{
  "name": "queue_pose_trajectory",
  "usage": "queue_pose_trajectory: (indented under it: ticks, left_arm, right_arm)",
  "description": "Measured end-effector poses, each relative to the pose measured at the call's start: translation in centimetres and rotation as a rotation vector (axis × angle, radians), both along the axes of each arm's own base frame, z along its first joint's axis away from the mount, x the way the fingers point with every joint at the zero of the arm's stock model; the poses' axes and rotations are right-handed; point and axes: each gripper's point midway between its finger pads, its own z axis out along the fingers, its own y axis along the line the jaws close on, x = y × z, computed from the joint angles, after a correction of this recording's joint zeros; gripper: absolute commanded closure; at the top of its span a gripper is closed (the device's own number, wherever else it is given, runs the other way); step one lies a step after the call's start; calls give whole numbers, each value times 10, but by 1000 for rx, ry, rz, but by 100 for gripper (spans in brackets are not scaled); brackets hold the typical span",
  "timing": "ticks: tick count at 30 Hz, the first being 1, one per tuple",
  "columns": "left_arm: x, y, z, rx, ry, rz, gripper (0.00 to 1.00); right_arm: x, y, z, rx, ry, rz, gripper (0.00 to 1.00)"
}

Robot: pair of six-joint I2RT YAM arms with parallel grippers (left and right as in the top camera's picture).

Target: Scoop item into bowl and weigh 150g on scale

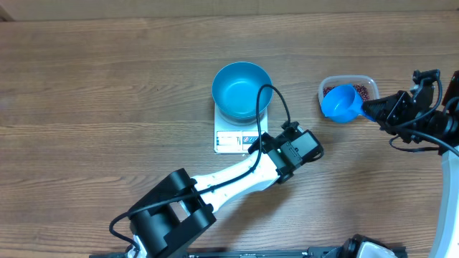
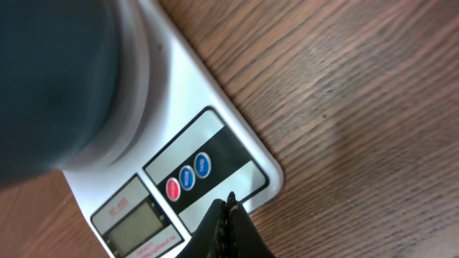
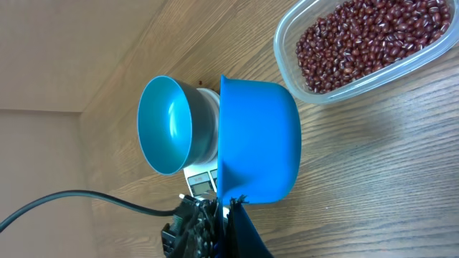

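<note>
Left gripper (image 2: 228,206): fingers pressed together into one blunt tip at the front edge of the scale (image 2: 215,129), just beside the buttons (image 2: 186,178). This probably serves to tap one; whether it touches cannot be told.
Right gripper (image 3: 228,213): clamped on the handle of a blue scoop (image 3: 258,143), carried level and empty as far as the overhead view shows.
Scoop position: at the right of the overhead frame, over the near edge of the clear tub (image 1: 369,80), likely poised to dip.
Beans (image 3: 366,39): all in the tub, upper right of the right wrist view (none in the bowl yet).
Bowl (image 1: 242,89): empty, seated on the scale at centre frame, so weight can register.
Display (image 2: 133,226): reading illegible.
</note>
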Motion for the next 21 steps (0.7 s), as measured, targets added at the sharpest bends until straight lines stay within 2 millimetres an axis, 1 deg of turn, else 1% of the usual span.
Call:
queue_pose_trajectory:
  ticks: [5, 11, 14, 21]
  left_arm:
    - [7, 14, -2, -26, 8, 104, 96]
    - [28, 41, -2, -71, 4, 260, 96]
    - [33, 42, -3, -90, -6, 276, 96]
    - [29, 44, -12, -92, 6, 273, 96]
  right_arm:
    - [0, -1, -1, -4, 4, -2, 96]
    - [0, -1, -1, -4, 4, -3, 96]
    - [-1, -1, -1, -4, 5, -3, 96]
    - [-1, -1, -1, -4, 5, -3, 96]
